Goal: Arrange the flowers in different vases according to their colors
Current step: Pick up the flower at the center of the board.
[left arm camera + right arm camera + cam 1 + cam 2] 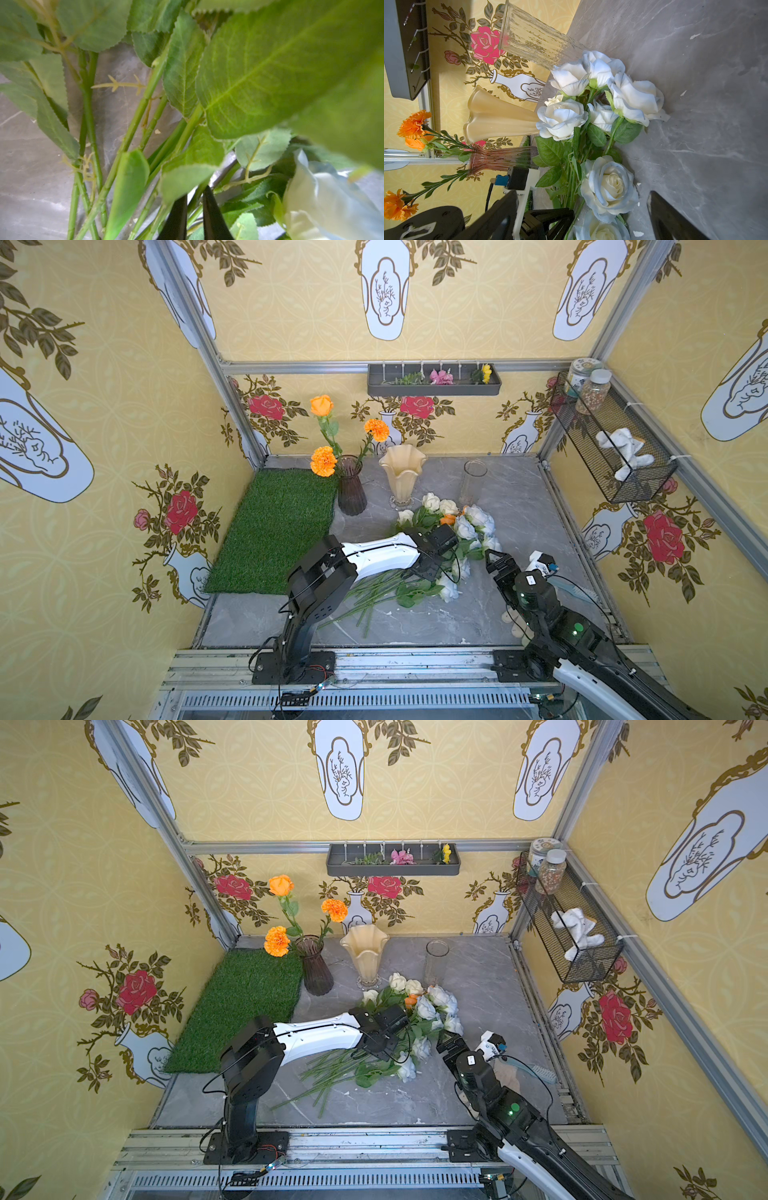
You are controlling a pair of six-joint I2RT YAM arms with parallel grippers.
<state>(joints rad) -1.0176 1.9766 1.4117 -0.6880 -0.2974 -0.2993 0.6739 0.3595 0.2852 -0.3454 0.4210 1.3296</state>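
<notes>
Orange blooms (323,461) stand in purple vase (351,493), far left. White and bluish roses (473,522) lie heaped mid-bench (436,622). Left pincer (195,192) nearly closed among stems (133,124), grip unclear. Right pincer (497,558) gapes empty beside heap.

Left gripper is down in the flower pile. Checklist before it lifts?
1. Left gripper on a single stem: cannot tell. Its fingers stand close together among several green stems.
2. Colour of that flower: cannot tell. The leaves block the left wrist view.
3. Flower pile untangled: not ok. Stems and leaves overlap, so neighbours may drag along.
4. Purple ribbed vase upright, holding orange flowers: ok.
5. Cream ruffled vase and clear glass cylinder upright and empty: ok.
6. Right gripper open, empty, beside the blue-tinted white roses: ok.
</notes>
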